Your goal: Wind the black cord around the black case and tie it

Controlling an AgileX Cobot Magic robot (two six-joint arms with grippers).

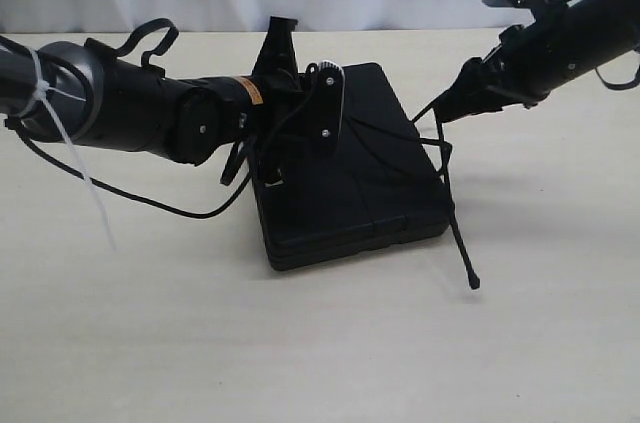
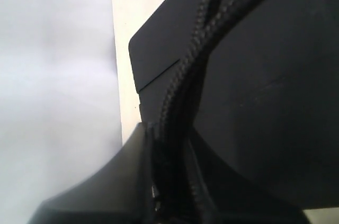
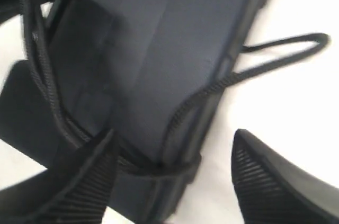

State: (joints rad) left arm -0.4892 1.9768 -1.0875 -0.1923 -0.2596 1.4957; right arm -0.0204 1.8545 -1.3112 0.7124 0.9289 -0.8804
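Table (image 1: 320, 353): pale top under the case. 
Black case (image 1: 370, 178): lying flat. 
My left gripper (image 2: 159, 147): over the case's left side, pinched tight on the cord. 
My right gripper (image 3: 174, 133): at the case's right edge, spread wide, holding nothing. 
Black cord (image 1: 462, 248): crosses the case and trails off its right edge.
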